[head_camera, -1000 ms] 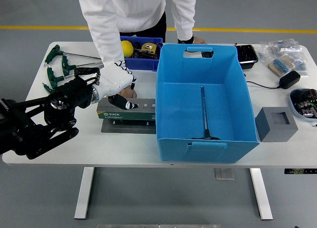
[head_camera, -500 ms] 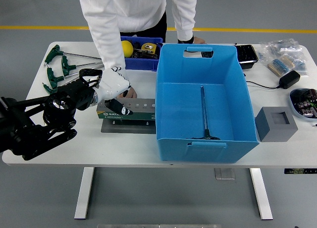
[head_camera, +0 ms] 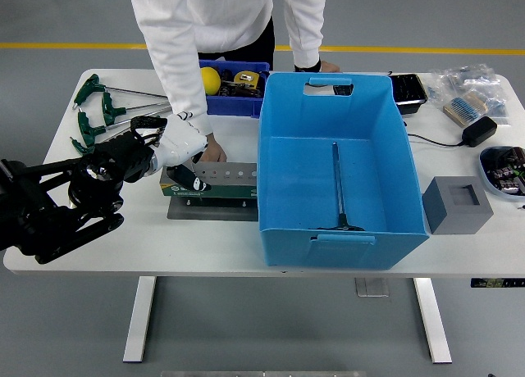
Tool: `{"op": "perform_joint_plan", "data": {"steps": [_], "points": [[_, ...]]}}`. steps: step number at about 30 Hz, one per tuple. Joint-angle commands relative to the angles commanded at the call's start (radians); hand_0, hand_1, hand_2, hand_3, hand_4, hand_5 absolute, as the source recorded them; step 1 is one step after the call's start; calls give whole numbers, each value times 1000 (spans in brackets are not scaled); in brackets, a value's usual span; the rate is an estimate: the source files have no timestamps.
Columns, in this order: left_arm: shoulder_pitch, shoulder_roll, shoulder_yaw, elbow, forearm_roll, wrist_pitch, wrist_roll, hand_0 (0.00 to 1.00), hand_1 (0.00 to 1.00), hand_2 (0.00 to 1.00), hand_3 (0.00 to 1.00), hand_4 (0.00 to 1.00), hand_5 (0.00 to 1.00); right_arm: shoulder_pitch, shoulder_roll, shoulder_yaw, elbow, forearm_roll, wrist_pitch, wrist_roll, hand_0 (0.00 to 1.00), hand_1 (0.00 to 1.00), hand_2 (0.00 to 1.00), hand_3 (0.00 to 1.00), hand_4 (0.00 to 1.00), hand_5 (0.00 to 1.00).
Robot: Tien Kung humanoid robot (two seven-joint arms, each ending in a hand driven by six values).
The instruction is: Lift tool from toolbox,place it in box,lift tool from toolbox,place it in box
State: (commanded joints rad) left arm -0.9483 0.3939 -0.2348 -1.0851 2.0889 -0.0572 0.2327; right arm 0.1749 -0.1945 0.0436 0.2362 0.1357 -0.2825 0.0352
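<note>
The green and grey tool holder sits on a dark base plate left of the big blue box. Its row of top holes shows no tool standing in it. My left hand, white on a black arm, hovers over the holder's left end with relaxed fingers and one black-tipped finger hanging down its front face. It grips nothing. A person's hand rests at the holder's back edge, right beside my hand. One long T-handle tool lies on the box floor.
Several green T-handle tools lie at the table's far left. A small blue bin with a yellow ball stands behind the holder. Right of the box are a grey block, a black adapter and a dish of parts. The person leans over the far edge.
My left hand has drawn back to the left and slightly down, but is still over the holder's left end. The person's hand has stayed at the holder's back edge.
</note>
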Motion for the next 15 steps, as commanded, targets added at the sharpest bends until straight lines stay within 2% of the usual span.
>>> {"op": "perform_joint_plan", "data": {"steps": [2, 13, 15], "points": [[-1, 1, 0, -4, -9, -4, 3, 977, 635, 532, 412, 922, 854, 0, 0, 0, 0, 0, 0, 0, 652, 641, 704, 556, 801, 745], [-4, 6, 1, -31, -40, -28, 21, 977, 629, 526, 407, 938, 867, 0, 0, -1, 0, 2, 0, 0, 654, 642, 704, 556, 801, 746], [-5, 7, 2, -31, -39, -30, 23, 970, 601, 492, 380, 944, 877, 0, 0, -1, 0, 2, 0, 0, 653, 642, 704, 555, 800, 745]]}}
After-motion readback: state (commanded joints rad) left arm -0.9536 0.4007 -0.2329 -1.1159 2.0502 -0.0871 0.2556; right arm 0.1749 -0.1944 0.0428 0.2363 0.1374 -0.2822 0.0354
